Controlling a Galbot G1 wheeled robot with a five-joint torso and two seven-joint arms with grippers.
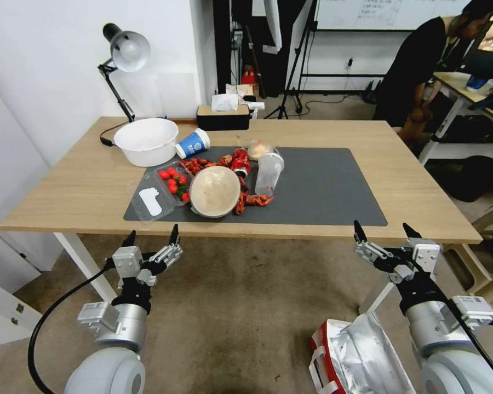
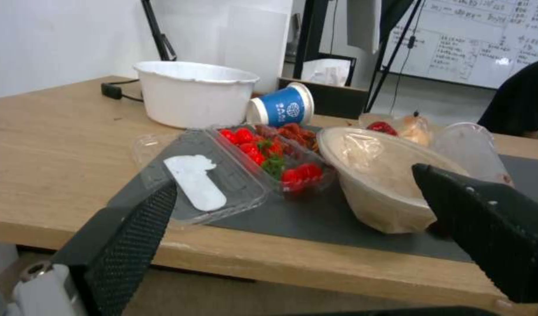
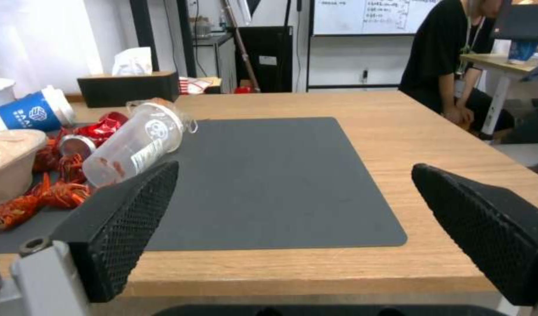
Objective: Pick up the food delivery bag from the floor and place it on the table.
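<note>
The food delivery bag [image 1: 351, 353] stands on the floor [image 1: 246, 306] at the lower right of the head view, mouth open, silver lining and red side showing, partly behind my right arm. Above and behind it, my right gripper [image 1: 384, 231] is open and empty, held in the air just short of the table's front edge. My left gripper [image 1: 152, 236] is open and empty too, at the same height on the left. The table [image 1: 400, 180] has a light-wood top with a dark grey mat [image 1: 317, 186]. In the wrist views each gripper [image 2: 292, 206] [image 3: 292, 193] faces the tabletop.
The mat's left half and the wood behind it hold food litter: a white bowl [image 1: 146, 140], a blue cup [image 1: 192, 145], a clear tray of tomatoes [image 1: 172, 183], a lidded bowl [image 1: 214, 191], a plastic cup [image 1: 268, 173], crayfish shells. A desk lamp [image 1: 123, 60] and a tissue box [image 1: 223, 115] stand behind. A white table leg stands behind the bag.
</note>
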